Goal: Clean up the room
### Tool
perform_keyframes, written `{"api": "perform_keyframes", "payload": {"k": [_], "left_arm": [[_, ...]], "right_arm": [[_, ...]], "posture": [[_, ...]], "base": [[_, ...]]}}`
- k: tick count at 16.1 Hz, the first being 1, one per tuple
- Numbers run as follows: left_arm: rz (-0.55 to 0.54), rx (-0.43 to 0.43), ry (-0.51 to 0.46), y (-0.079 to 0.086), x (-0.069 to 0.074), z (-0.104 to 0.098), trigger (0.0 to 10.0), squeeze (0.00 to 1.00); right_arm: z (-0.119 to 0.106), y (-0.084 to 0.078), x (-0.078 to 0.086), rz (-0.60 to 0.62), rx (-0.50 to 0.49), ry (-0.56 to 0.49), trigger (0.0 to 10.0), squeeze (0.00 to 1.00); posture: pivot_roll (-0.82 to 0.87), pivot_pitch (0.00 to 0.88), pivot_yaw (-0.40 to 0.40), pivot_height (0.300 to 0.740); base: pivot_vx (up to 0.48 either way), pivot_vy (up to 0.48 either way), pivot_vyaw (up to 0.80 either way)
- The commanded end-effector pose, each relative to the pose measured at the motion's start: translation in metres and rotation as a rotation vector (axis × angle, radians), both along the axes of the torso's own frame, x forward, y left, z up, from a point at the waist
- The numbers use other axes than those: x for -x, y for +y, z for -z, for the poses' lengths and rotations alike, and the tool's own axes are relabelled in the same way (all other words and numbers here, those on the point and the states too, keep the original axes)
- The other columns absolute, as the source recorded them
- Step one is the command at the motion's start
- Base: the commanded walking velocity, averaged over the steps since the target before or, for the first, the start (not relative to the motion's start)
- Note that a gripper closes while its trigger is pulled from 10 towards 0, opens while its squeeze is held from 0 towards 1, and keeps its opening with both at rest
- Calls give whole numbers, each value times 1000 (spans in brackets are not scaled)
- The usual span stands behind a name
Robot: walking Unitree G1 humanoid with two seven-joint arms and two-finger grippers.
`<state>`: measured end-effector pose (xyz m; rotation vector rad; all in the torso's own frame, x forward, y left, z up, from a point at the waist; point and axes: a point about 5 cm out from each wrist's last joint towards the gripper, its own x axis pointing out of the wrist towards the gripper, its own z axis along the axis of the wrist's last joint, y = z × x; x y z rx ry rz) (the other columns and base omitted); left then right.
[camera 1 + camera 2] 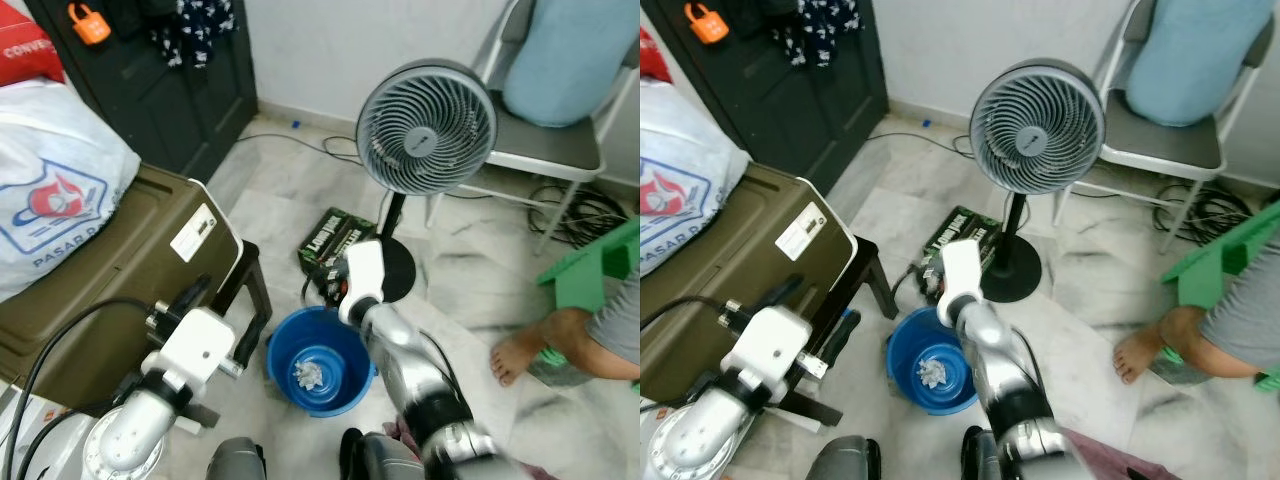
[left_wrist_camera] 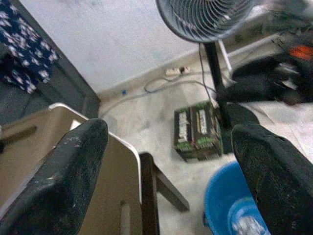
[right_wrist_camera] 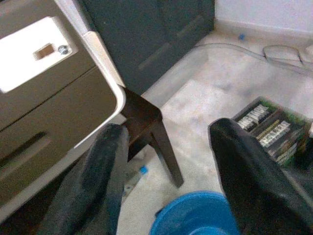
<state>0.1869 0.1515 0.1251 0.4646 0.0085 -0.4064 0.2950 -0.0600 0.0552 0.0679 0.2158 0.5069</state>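
One round blue plastic bucket [image 1: 320, 362] on the pale marble floor [image 1: 470, 270], low centre of the head views. Inside, at the bottom: one crumpled whitish wad [image 1: 308, 376], apparently paper or tissue; nothing else made out in it.

Right gripper [image 3: 164, 161] above the bucket's far rim, fingers spread wide, nothing between them; bucket rim visible under the gap in the right wrist view. Left gripper [image 2: 168, 171] to the bucket's left, raised beside the case, fingers likewise spread wide and holding nothing.

Just beyond the bucket: one flat dark green printed cardboard box [image 1: 335, 240] lying on the floor, touching or nearly touching the fan's base. One grey round-headed pedestal fan [image 1: 427, 127] on a black pole and black disc base, upright.

Left of the bucket: one large olive-drab hard case with a white label [image 1: 130, 270], resting on a dark wooden stool [image 1: 250, 290]; one white plastic shopping bag with red and blue print [image 1: 50, 190] sitting on top of the case. Dark door [image 1: 160, 80] behind, one orange padlock [image 1: 88, 22] hanging on it.

Far right: one white metal folding chair [image 1: 545, 150] with a light blue cushion [image 1: 575, 60] leaning on its backrest; black cables beneath. One green plastic stool [image 1: 595, 270], and a person's bare foot [image 1: 520, 355] on the floor beside it.
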Motion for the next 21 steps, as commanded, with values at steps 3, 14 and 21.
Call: {"api": "perform_keyframes", "payload": {"k": [3,14,21], "left_arm": [[-34,26,-29,-4,-14,6,10000,0],[-157,104,-80,-10,-45,25,10000,0],[-184,132,-108,-12,-45,24,10000,0]], "right_arm": [[-22,-39,19,17,59,-97,10000,1000],[-28,-90,44,185,160,-160,10000,0],[-37,-86,34,168,151,-186,10000,0]], "posture": [[99,4,-16,740],[-13,0,10,740],[-2,0,-21,740]], "base": [[0,0,0],[0,0,73],[0,0,800]]}}
